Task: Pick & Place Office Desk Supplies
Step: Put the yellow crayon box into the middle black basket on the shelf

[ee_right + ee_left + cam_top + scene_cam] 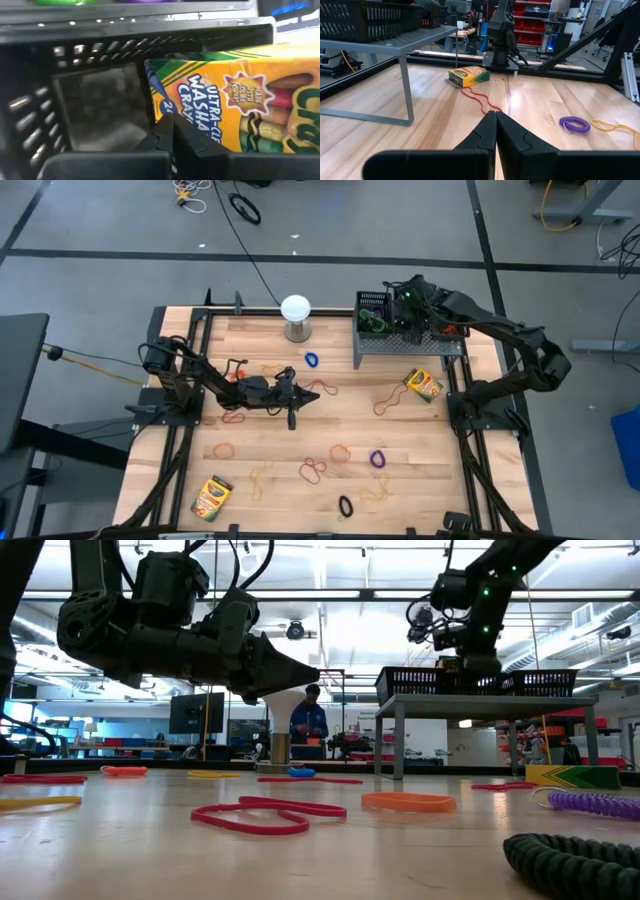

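Right gripper (172, 131) over a mesh bin (90, 75) on the riser (410, 348), fingers pressed together, empty; crayon box (235, 100) lies in the bin, partly cut off. Left gripper (495, 120) pinched together above the table (260, 480), empty, hiding some rubber bands (320, 471).

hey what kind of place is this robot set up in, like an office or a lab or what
Most likely a robotics lab or workshop, not an office. The wooden table sits in a black metal frame with two arms mounted on it, cables trail over the concrete floor, and the room behind shows red shelving and more workbenches.
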You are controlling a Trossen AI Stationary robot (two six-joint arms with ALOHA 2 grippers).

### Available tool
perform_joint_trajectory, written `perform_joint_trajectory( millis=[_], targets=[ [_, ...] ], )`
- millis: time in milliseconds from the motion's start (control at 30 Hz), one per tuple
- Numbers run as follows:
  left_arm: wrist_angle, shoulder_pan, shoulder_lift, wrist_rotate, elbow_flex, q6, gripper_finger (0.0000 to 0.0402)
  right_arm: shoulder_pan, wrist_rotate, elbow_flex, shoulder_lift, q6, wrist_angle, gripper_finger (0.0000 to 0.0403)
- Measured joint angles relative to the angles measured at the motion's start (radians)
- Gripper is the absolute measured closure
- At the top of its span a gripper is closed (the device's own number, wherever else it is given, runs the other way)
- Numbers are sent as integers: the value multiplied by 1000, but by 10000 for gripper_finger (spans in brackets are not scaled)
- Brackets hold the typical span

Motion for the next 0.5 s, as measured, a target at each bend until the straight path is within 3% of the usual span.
perform_joint_trajectory(
  millis=[500],
  targets=[
    [-5,0,0,0,0,-7,392,-3,28,-5,0,33,36,399]
  ],
)
